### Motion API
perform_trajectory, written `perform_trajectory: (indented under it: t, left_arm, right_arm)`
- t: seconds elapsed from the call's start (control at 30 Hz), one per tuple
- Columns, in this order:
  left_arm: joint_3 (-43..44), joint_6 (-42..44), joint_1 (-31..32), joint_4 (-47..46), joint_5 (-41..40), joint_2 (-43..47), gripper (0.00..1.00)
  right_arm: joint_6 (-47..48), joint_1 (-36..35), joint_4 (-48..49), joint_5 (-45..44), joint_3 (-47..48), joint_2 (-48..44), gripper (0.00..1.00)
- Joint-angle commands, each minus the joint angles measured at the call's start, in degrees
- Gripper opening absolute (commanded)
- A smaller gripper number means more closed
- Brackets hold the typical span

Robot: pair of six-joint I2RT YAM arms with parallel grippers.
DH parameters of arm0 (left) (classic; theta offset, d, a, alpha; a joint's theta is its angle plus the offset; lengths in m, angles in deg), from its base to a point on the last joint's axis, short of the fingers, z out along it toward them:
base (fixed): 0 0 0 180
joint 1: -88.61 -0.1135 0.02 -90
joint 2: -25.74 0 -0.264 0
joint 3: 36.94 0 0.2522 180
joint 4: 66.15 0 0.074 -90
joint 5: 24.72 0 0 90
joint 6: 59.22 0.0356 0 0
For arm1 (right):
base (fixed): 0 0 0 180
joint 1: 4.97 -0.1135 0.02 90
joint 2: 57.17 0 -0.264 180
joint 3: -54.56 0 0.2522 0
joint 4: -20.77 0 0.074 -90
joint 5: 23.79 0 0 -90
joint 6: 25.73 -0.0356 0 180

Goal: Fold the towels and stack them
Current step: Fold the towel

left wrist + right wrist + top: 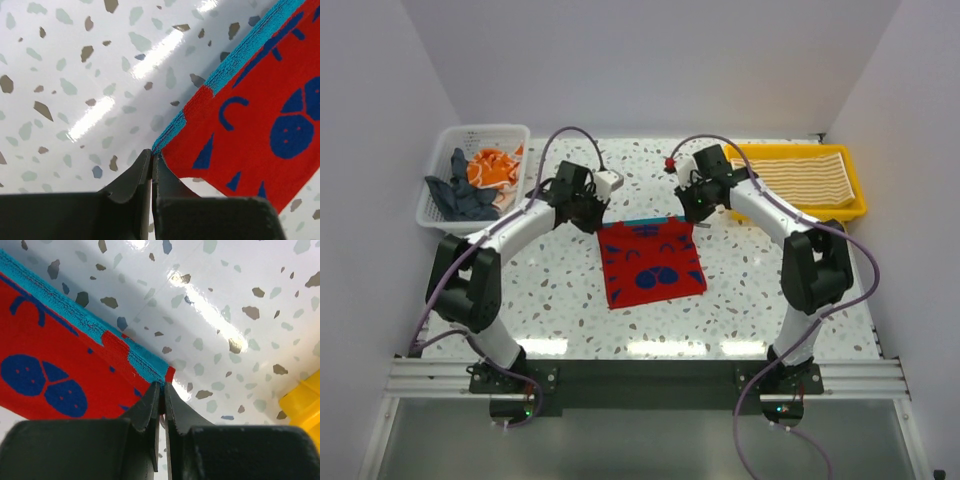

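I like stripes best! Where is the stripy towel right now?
In the top view, the striped towel lies flat in the yellow tray at the far right corner of the table, just beyond the right gripper, which pinches the red towel.

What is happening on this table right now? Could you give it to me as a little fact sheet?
Towel in work: red towel with blue shapes and a teal edge, mid-table
Left gripper: shut on one far corner of it
Right gripper: shut on the other far corner
White basket: orange towel and dark blue-grey towel, crumpled
Yellow tray: striped towel, lying flat
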Motion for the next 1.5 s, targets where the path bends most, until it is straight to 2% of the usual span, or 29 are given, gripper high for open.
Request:
perform_trajectory:
  t: [0.0, 0.17, 0.4, 0.57, 0.9, 1.2, 1.47]
  left_arm:
    - [-4.5, -4.1, 0.8, -1.6, -5.4, 5.9, 0.0]
    - [-11.0, -7.1, 3.8, -3.3, -7.8, 10.8, 0.0]
    - [-14.4, -11.0, 8.0, -3.1, -9.7, 16.8, 0.0]
    - [-17.0, -13.3, 8.5, -2.3, -8.9, 19.4, 0.0]
    - [-22.9, -19.6, 9.7, -1.5, -2.6, 24.1, 0.0]
    - [-27.9, -24.1, 11.4, -4.0, 1.5, 26.4, 0.0]
    - [-29.7, -26.5, 11.8, -3.9, 1.8, 26.1, 0.0]
  right_arm:
    - [-3.5, 0.7, 1.4, -5.0, -2.4, -6.2, 0.0]
    - [-4.4, 0.4, 3.3, -5.6, -8.0, -11.0, 0.0]
    - [-5.0, -0.7, 3.2, -5.8, -12.2, -15.1, 0.0]
    - [-6.6, -2.2, 2.9, -5.8, -16.5, -18.1, 0.0]
    - [-13.8, -2.6, 5.1, -3.8, -25.2, -21.8, 0.0]
    - [-15.9, -2.6, 6.2, -2.3, -28.1, -24.6, 0.0]
    - [-18.9, -2.6, 6.2, -1.3, -29.2, -25.3, 0.0]
